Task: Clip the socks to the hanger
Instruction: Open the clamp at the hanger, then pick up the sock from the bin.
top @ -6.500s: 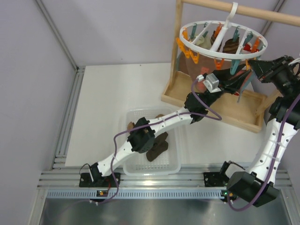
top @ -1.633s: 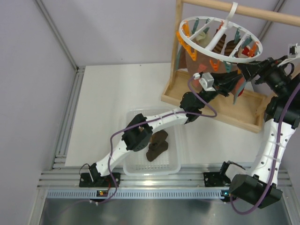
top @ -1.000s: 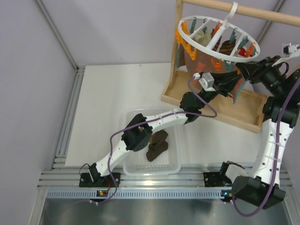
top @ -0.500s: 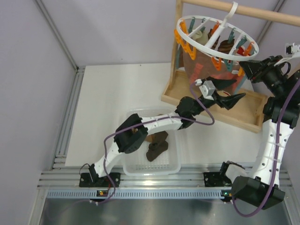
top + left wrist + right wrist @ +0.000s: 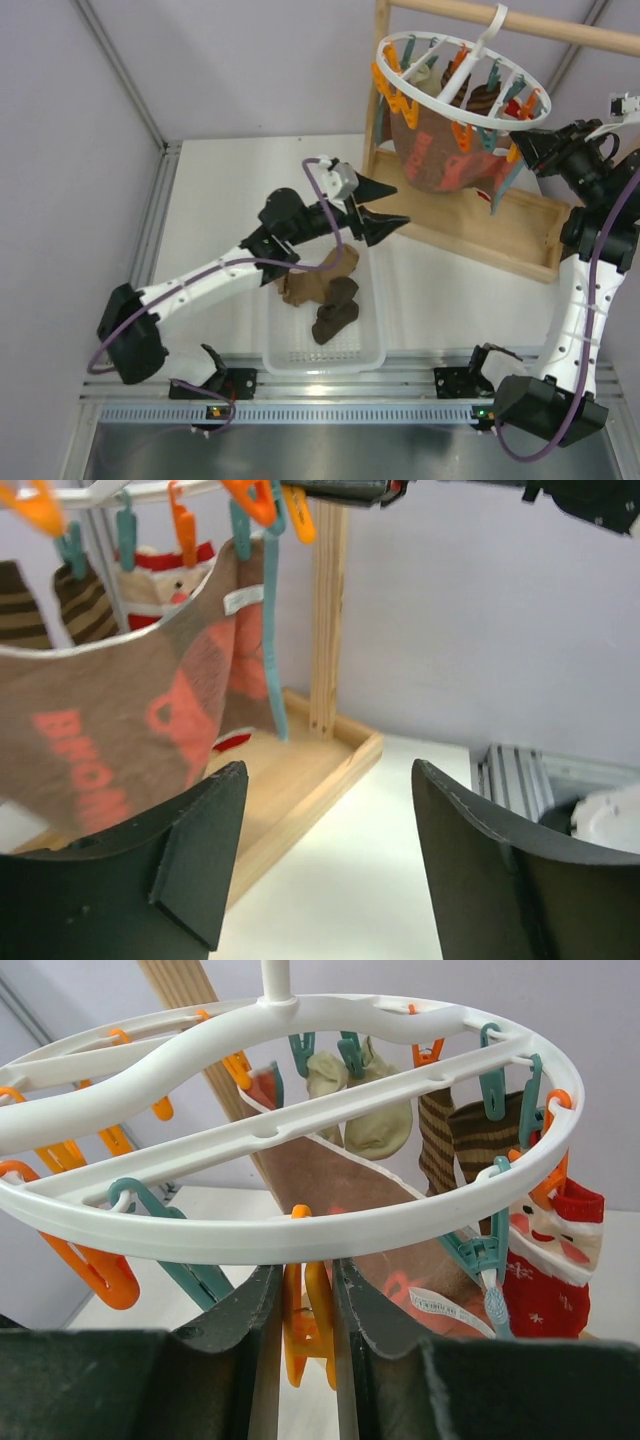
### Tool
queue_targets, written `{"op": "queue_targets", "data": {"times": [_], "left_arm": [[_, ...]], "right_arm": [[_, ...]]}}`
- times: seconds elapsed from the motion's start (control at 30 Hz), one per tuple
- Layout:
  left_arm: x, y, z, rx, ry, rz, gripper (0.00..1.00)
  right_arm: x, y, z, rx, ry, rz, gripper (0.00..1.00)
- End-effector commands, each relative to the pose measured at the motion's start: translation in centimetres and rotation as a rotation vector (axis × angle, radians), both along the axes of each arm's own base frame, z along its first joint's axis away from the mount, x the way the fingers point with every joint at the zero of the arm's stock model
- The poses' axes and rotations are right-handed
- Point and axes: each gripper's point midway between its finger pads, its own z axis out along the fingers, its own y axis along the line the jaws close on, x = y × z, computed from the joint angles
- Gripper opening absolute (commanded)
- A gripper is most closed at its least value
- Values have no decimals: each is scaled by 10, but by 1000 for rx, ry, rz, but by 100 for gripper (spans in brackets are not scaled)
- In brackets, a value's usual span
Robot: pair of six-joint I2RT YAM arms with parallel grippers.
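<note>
I'm pinching an orange peg [image 5: 310,1340] on the hanger [image 5: 300,1235] with the right fingers [image 5: 240,1310], while the left fingers [image 5: 190,880] are hovering open and empty. A few socks [image 5: 375,1125] are hanging, and brown socks [image 5: 335,310] are waiting in the basket [image 5: 372,345].

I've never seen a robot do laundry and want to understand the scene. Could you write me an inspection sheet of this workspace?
Surface: white table, carrying a white basket and a wooden frame.
Job's things: tan sock and dark socks lie in the basket; hanger hangs from the frame's rod.
Clutter: printed cloth, Santa sock and striped socks pegged on the hanger.
Grippers: left gripper open and empty near the basket; right gripper with jaws closed on an orange peg.
Cables: purple cables run along both arms.
Surroundings: plain walls, metal rails.
</note>
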Motion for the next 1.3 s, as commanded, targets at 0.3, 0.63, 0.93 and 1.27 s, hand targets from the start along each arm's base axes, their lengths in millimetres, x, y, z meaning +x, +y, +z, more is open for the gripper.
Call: {"op": "queue_targets", "data": {"times": [0.3,0.63,0.93,1.27], "left_arm": [[-84,138,-188,784,-15,-362,65],[-62,161,-245,1051,-12,-434,63],[-68,164,-261,1025,-594,-655,64],[-59,149,-287,970,-1055,-847,67]], "right_arm": [[4,-2,0,11,1,-5,0],[4,-3,1,-12,2,-9,0],[7,-5,-7,-14,20,-5,0],[9,-6,-6,-12,26,-9,0]]}}
